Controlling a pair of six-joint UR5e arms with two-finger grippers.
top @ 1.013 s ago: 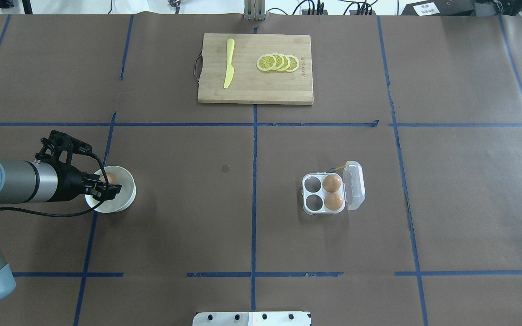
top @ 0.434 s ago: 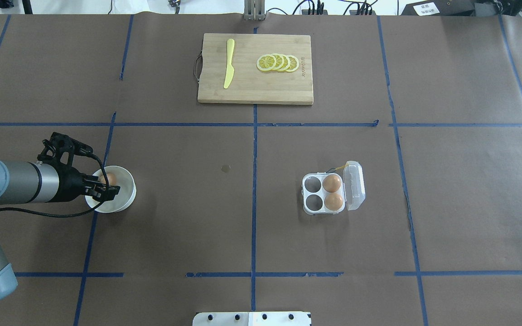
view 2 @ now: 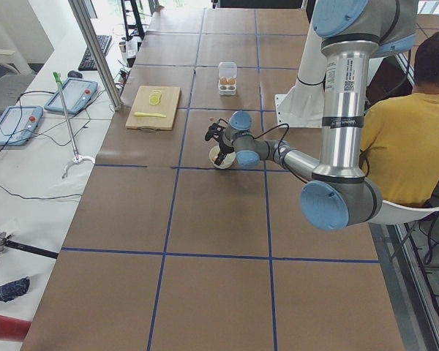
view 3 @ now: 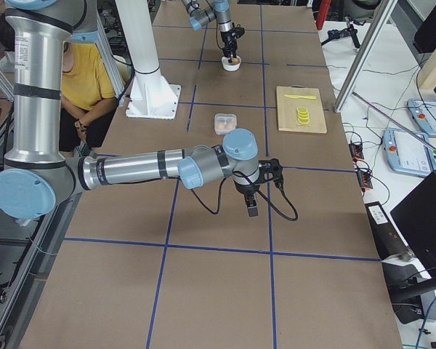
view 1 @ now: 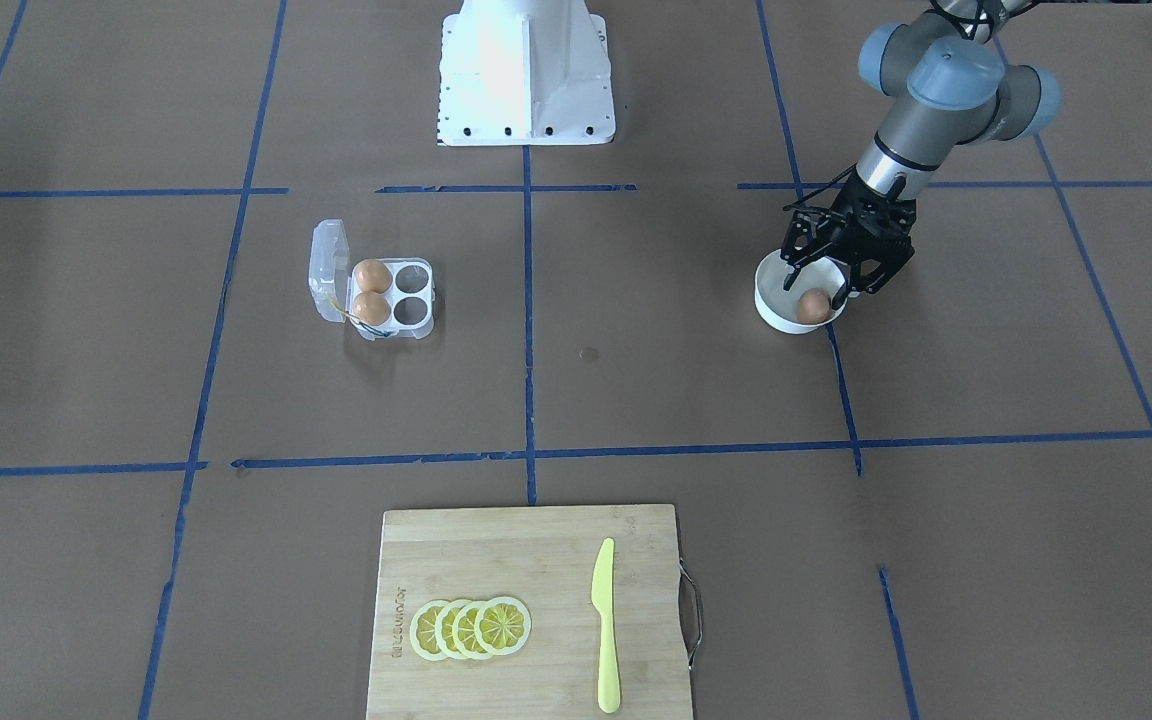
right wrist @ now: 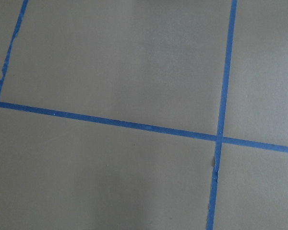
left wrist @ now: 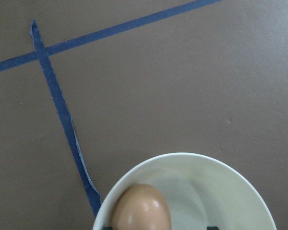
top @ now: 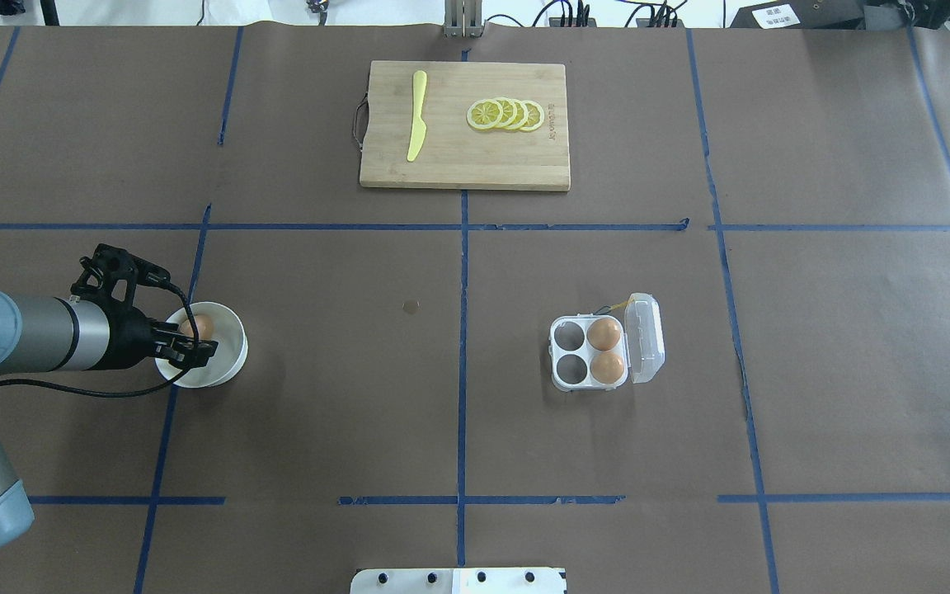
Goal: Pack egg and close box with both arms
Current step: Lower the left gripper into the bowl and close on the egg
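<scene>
The egg (view 1: 813,306) lies inside the bowl (view 1: 776,318), with the left gripper (view 1: 816,290) jaws spread astride it, unclenched; an off-centre squeeze could squirt it against the bowl's wall or crack the shell

The egg (top: 199,327) lies in the bowl (top: 228,363) on the left of the bench (top: 318,412), the left gripper (top: 196,340) straddling it; the box (top: 574,363) stands well apart to the right — two other eggs (top: 605,334) in the cells beside its lid (top: 646,338); behind, a cutting board (top: 458,165) carries a knife (top: 417,124) left of the lemon slices (top: 506,115).
</scene>
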